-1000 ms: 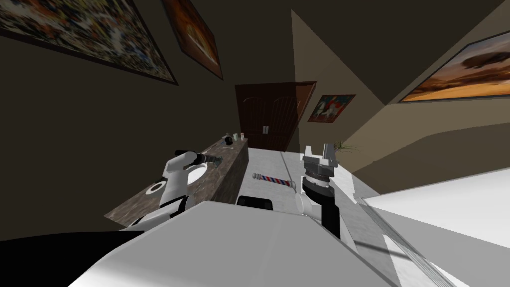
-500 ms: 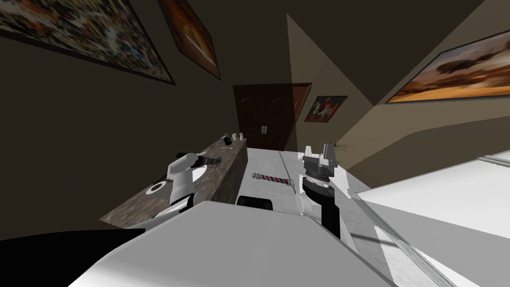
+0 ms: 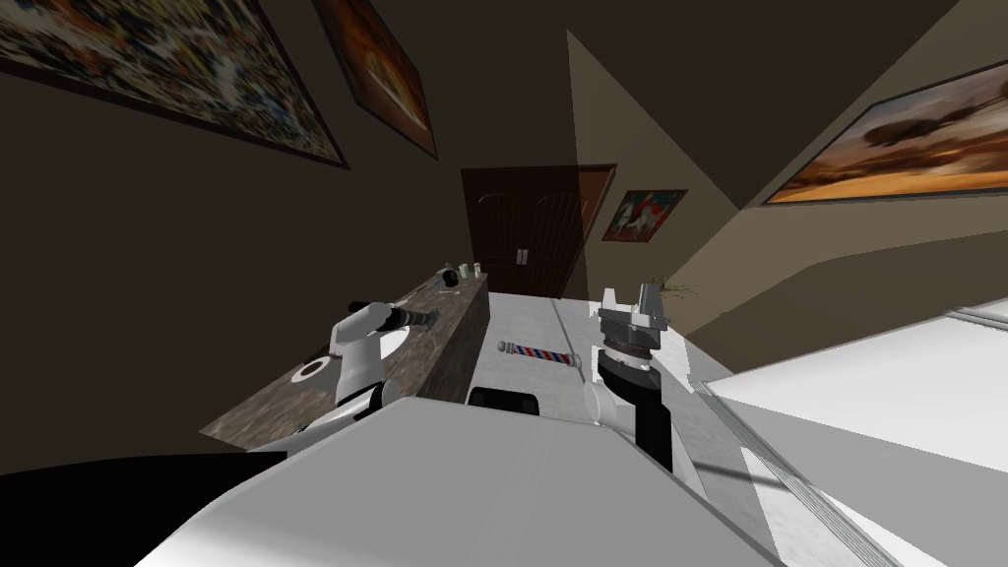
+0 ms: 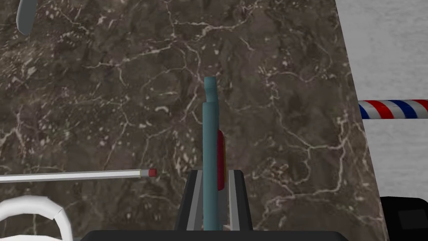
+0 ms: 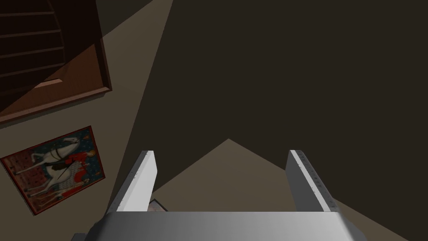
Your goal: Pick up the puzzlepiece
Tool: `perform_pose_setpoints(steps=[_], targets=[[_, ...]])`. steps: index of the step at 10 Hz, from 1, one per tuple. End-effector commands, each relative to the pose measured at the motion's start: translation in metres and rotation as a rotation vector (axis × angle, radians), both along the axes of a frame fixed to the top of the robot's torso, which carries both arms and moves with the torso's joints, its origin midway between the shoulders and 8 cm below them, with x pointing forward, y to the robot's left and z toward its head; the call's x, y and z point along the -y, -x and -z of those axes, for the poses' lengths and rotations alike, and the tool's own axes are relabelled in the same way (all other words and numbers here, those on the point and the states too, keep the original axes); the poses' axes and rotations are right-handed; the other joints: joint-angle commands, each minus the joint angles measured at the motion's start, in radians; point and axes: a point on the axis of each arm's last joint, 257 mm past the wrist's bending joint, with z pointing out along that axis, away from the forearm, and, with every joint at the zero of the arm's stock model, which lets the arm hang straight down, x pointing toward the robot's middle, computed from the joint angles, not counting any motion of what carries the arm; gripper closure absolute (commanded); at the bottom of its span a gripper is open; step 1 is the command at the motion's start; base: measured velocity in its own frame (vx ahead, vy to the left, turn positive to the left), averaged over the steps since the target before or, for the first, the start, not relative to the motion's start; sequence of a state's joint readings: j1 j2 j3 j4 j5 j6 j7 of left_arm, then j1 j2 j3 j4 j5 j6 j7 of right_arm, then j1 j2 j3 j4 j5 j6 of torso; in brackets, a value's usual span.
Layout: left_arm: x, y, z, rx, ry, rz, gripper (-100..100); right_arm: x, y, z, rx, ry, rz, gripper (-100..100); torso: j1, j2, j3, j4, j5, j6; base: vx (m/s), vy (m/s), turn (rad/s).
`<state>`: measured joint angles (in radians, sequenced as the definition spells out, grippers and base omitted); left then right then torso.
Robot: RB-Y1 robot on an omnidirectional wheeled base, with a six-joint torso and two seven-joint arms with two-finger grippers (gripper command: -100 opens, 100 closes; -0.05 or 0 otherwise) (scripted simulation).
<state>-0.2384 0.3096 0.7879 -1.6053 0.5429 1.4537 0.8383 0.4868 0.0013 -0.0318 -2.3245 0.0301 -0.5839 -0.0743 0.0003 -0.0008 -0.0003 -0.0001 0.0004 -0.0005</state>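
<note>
Hardly anything is shifting since half a second ago: the left gripper (image 4: 215,172) is staying clamped on the thin teal, red-faced puzzle piece (image 4: 209,134) above the dark brown marble counter (image 4: 125,83). The grasp seems done; next is probably coming a steady lift. The white round sink basin (image 3: 397,342) is hiding its contents behind my arm. The right gripper (image 5: 221,152) is idling wide open.

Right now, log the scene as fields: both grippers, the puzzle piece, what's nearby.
left gripper: shut on the puzzle piece
puzzle piece: teal, red on one face, edge-on in the grip
below it: brown marbled counter; contact cannot tell
on counter: white stick with red tip
right gripper: open, raised, holding nothing
floor: striped pole
</note>
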Motion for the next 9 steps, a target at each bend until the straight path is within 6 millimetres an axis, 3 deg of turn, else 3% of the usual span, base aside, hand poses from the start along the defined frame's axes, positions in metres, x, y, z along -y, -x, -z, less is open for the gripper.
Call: perform_pose_setpoints(steps=[1,2,6,9], targets=[[0.0,0.0,0.0,0.0,0.0,0.0,0,0.0,0.0,0.0,0.0,0.0,0.0,0,0.0,0.0,0.0,0.0,0.0,0.0,0.0,0.0,0.0],[-0.007,-0.004,-0.011,0.028,-0.026,-0.001,100,0.0,0.0,0.0,0.0,0.0,0.0,0,0.0,0.0,0.0,0.0,0.0,0.0,0.037,-0.016,0.106],[-0.015,-0.007,-0.026,0.062,-0.064,0.006,100,0.0,0.0,0.0,0.0,0.0,0.0,0,-0.001,-0.002,-0.001,0.001,-0.001,-0.001,0.048,-0.015,0.11],[-0.009,-0.015,-0.041,0.089,-0.09,0.058,100,0.0,0.0,0.0,0.0,0.0,0.0,0,-0.002,-0.003,-0.001,0.001,-0.002,-0.003,0.056,-0.017,0.103]])
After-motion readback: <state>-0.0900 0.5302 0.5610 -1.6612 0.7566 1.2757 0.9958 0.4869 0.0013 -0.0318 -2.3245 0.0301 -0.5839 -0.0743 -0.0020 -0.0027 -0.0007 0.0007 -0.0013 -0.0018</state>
